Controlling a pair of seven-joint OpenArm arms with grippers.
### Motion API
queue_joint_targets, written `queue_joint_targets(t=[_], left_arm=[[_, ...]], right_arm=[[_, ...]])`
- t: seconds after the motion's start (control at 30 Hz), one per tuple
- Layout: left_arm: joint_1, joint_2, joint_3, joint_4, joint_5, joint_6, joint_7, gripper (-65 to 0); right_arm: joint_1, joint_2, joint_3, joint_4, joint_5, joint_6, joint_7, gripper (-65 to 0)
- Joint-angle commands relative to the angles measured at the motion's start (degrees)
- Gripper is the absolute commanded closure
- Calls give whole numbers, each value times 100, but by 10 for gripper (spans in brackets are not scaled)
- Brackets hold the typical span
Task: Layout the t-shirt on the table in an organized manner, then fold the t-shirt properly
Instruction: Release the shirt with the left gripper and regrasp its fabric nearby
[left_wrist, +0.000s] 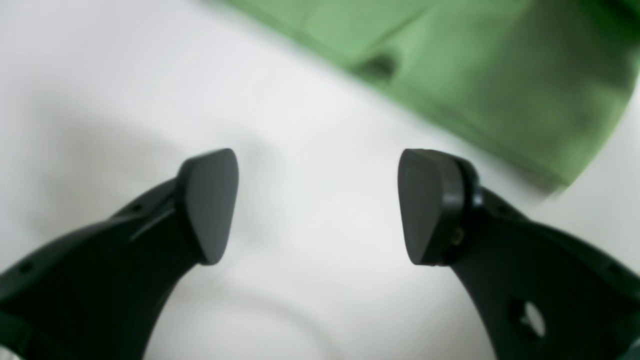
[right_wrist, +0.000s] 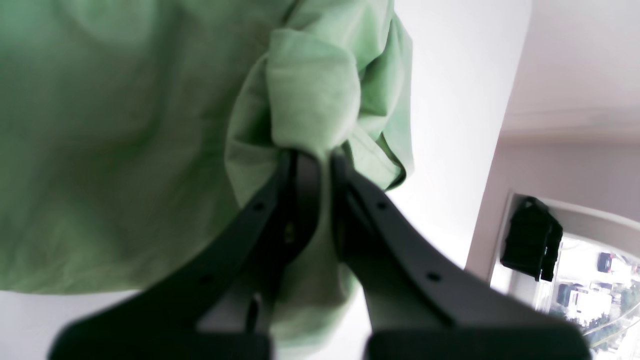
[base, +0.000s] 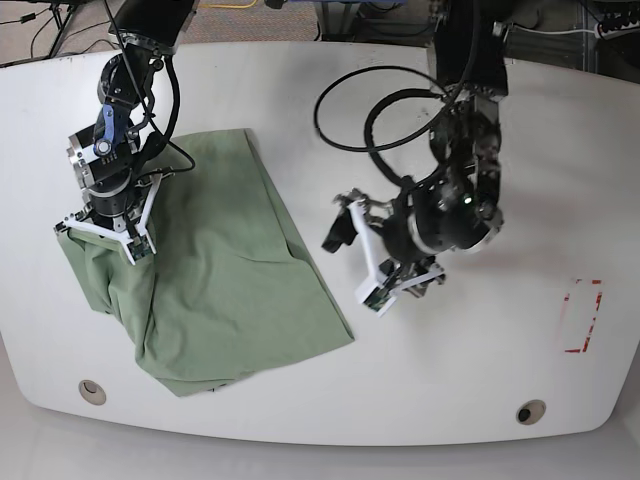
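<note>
While the t-shirt (base: 230, 280) lies as a bunched, skewed sheet of sage-green cloth on the white bench (base: 470, 390), the work appears to be in the laying-out stage, with no neat fold yet made. The right gripper (right_wrist: 315, 155) is clamped tight on a gathered wad of the fabric, which bulges just ahead of its fingertips and drapes down on both sides of it; in the base view that gripper (base: 100, 232) pinches the garment's outer corner, and the rest of the cloth spreads away beneath and to the side of it, toward the other arm. The left gripper (left_wrist: 318, 205) stands with its pads wide apart and nothing between them, over bare bench, the nearest hem of the t-shirt (left_wrist: 450, 75) lying ahead of it and off to one side, near but not touching. In the base view this gripper (base: 385, 285) sits just beside the shirt's near edge. The next move likely calls for the free gripper to take hold of an opposite hem or corner, so that the two arms can draw the cloth taut and flat; a pinch of a single layer would serve better than a clump. No brand, label or print shows on the shirt, and no readable writing appears anywhere; the bench carries only a small red-outlined rectangle (base: 581, 316), well apart from both grippers.
</note>
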Motion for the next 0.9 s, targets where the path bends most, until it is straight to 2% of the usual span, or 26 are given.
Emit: queue_joint_targets(t=[0.0, 0.07, 0.23, 0.5, 0.87], left_arm=[[-357, 239, 199, -386, 12, 123, -306, -481], [-550, 344, 401, -826, 82, 203, -561, -481], [-990, 344, 937, -1934, 100, 475, -1159, -482], [-1561, 344, 2054, -3586, 82, 1249, -2477, -482], [-1755, 344, 2915, -4984, 82, 1600, -3611, -483]], right_arm=[[95, 40, 1, 120, -30, -51, 80, -2], [95, 40, 1, 120, -30, -51, 80, -2], [95, 23, 1, 120, -30, -51, 80, -2], [95, 14, 19, 128, -12, -51, 80, -2], [95, 5, 1, 128, 6, -51, 80, -2]])
